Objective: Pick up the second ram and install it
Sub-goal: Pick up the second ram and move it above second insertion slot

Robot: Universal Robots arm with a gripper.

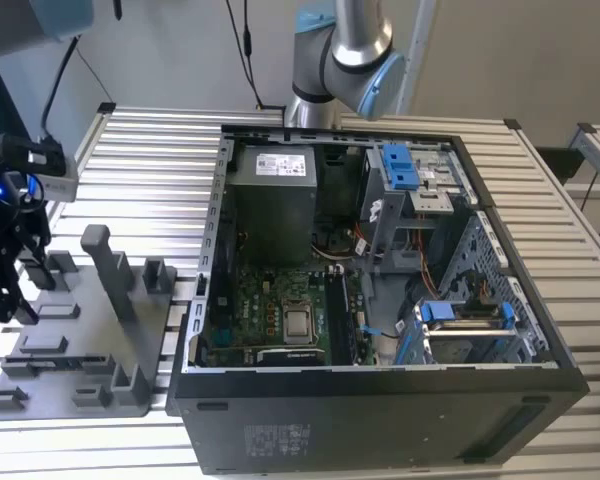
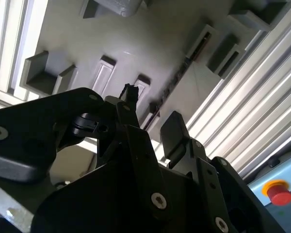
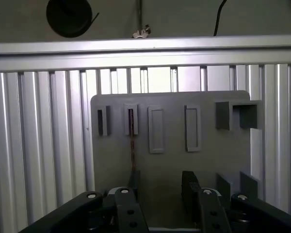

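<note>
One worry; in the exterior view the gripper (image 1: 10,295) hangs over the grey tray (image 1: 95,335), well apart from the case (image 1: 380,405); in the second wrist view its fingers (image 2: 174,131) stand open above the second ram (image 2: 177,76), on edge in the tray; in the first wrist view the ram lines up with one finger, not the gap, so I fear a straight descent would strike it.

Arm (image 1: 342,45), top centre of the exterior view: a silver-grey tube (image 1: 361,18) meeting rounded grey joint housings (image 1: 318,60), one closed by a light-blue cap (image 1: 385,78). Gripper (image 1: 8,298), at the exterior view's left edge: a black body carrying a small blue light (image 1: 0,190), with a thin black cable (image 1: 56,88) leading up from its mount. In the first wrist view the matte black fingers (image 3: 188,182) and their jointed links (image 3: 80,213) bear round silver screw heads (image 3: 91,195) set at each pivot.
</note>
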